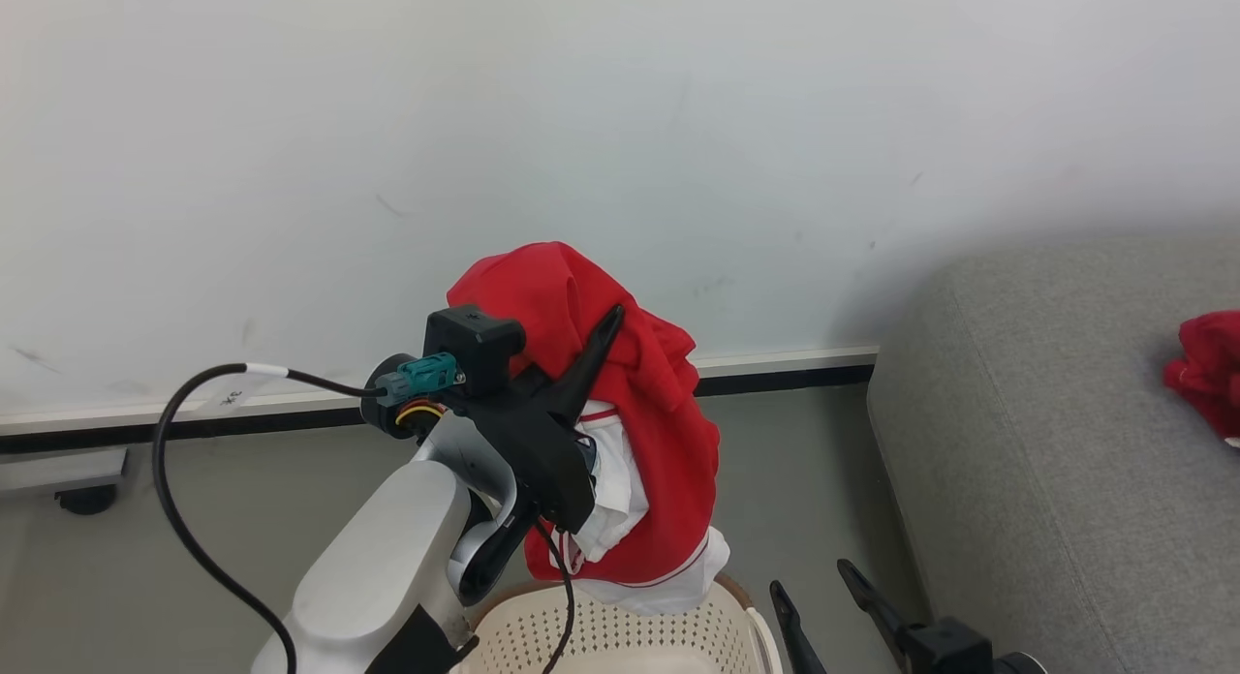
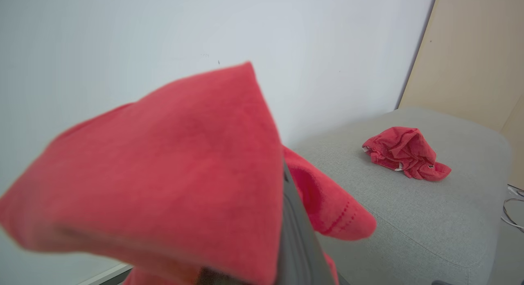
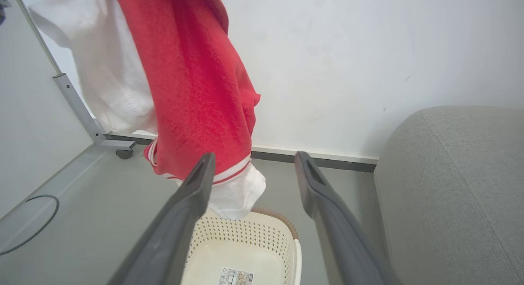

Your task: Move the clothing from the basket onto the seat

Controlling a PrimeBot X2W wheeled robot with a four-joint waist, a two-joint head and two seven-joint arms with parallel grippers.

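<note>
My left gripper [image 1: 603, 330] is raised above the basket [image 1: 620, 633] and shut on a piece of red clothing [image 1: 659, 413] with white trim, which hangs down to just over the basket's rim. In the left wrist view the clothing [image 2: 163, 162] drapes over the fingers [image 2: 295, 223]. A second red garment [image 2: 403, 154] lies crumpled on the grey seat [image 2: 430, 219], at the right edge of the head view [image 1: 1211, 369]. My right gripper [image 1: 814, 585] stands open and holds nothing, low between basket and seat [image 1: 1046, 442]. The right wrist view shows the basket's [image 3: 245, 231] bare bottom with a label.
A white wall with a dark baseboard [image 1: 775, 379] runs behind. A metal leg [image 3: 82, 109] on a castor [image 1: 87, 500] stands at the left. A cable [image 3: 28, 223] loops on the grey floor. A beige panel [image 2: 470, 51] rises behind the seat.
</note>
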